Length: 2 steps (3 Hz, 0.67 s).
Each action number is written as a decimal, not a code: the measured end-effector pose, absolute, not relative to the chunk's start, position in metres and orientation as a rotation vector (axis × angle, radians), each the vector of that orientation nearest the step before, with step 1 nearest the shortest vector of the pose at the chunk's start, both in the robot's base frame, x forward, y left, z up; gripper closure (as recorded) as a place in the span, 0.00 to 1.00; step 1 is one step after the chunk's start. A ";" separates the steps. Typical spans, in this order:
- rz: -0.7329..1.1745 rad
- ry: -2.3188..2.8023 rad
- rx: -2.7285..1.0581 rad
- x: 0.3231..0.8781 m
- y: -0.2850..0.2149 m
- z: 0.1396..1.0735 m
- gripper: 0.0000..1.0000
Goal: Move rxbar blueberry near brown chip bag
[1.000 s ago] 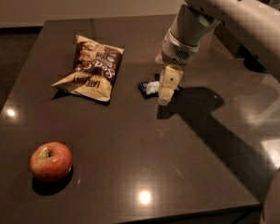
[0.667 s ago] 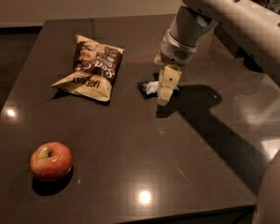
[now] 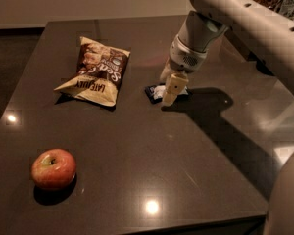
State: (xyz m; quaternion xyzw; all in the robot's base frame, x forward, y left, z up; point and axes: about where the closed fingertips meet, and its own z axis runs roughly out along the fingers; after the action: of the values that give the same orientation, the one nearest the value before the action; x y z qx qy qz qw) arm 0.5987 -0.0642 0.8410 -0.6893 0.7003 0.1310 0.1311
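My tool [image 3: 170, 93] hangs from the smooth pale arm, down at the rxbar blueberry [image 3: 154, 92]. It stands open, though I cannot tell how wide, and does not yet grip the bar. The small flat navy wrapper lies on the glossy dark tabletop [image 3: 137, 146], near the crinkled brown chip bag [image 3: 95, 72] but apart from it. A round red-yellow apple [image 3: 54, 168] sits well apart, nearer the front edge.
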 end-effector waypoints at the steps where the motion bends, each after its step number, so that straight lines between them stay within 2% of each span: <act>1: 0.370 2.034 -2.007 0.599 -0.064 0.837 0.60; 2: 0.355 2.026 -2.010 0.601 -0.059 0.844 0.83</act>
State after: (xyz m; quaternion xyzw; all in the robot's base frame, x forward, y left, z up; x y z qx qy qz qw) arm 0.6010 -0.0588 0.8443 -0.6927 0.6983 0.1225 0.1327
